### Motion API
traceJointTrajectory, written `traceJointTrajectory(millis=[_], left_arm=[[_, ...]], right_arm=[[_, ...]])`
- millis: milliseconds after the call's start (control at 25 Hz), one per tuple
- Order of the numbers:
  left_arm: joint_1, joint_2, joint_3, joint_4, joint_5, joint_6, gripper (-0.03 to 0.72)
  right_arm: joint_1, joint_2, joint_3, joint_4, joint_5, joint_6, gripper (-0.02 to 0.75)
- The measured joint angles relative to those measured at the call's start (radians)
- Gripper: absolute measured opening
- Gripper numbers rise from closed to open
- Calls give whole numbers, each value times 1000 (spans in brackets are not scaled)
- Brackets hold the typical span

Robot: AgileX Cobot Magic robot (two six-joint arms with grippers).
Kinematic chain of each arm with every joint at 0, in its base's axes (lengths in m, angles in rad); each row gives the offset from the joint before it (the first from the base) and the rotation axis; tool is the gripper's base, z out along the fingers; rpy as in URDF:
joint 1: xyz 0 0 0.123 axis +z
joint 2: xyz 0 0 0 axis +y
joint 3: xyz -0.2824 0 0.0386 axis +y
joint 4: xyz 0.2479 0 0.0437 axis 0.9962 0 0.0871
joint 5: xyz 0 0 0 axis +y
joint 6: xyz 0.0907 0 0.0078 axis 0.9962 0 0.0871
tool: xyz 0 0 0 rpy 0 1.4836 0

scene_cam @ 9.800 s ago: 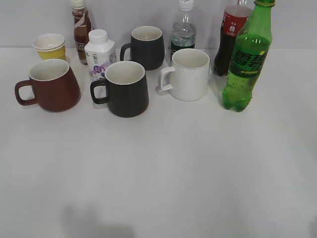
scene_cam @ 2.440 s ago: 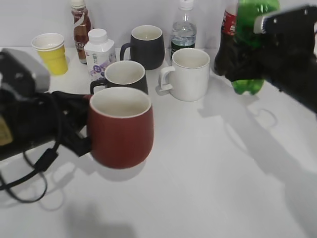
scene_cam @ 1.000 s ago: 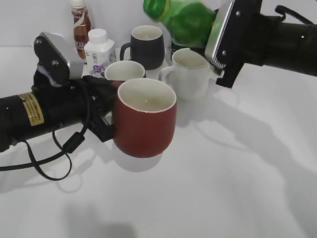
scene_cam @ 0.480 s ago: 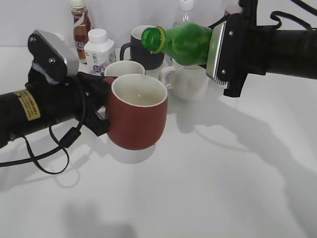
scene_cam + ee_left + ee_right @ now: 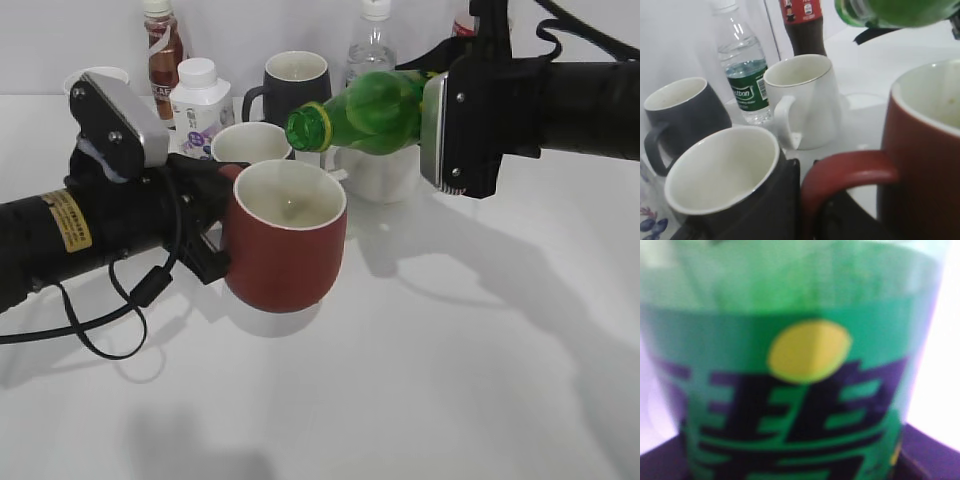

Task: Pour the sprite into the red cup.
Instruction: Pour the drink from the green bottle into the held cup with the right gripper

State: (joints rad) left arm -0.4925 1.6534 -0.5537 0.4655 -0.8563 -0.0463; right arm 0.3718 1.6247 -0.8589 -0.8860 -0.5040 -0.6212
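The sprite [image 5: 372,100] is clamped in the right gripper [image 5: 440,115] and is held almost level above the table [image 5: 420,380], its open neck tipped slightly down and to the left. The neck is poised just over the far rim of the red cup [image 5: 285,245]. In the right wrist view the frame is filled by the sprite's green label [image 5: 790,405], blurred, with a yellow dot on it; the fingers themselves are barely seen there.

The red cup is gripped at its handle [image 5: 845,172] by the left gripper [image 5: 205,225] and is held upright, lifted clear of the table, with its shadow cast below. A small pale-green spot is seen on the white inside of the cup.

Behind the red cup a black mug [image 5: 250,145] is partly hidden, and a white mug [image 5: 807,100] is seen under the sprite. Further back a second black mug [image 5: 292,85], a clear bottle [image 5: 742,70] with a green label and a cola bottle [image 5: 802,25] are lined up. At the far left a small white bottle [image 5: 200,100], a brown bottle [image 5: 163,50] and a yellow cup [image 5: 85,78] are seen
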Motion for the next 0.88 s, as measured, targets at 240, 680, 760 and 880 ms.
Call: traceJointTrajectory(millis=[240,680,760,880], left_arm=[[0,0,0,25,-6,0,45],[0,1,0,105,-23,0,45],[0,1,0,105,-28,0,45],[0,1,0,106,-30,0,45]], right_arm=[[0,0,0,0,0,-62,437],[0,0,0,0,0,-146,437],[0,0,0,0,0,-153,437],[0,0,0,0,0,-183,437]])
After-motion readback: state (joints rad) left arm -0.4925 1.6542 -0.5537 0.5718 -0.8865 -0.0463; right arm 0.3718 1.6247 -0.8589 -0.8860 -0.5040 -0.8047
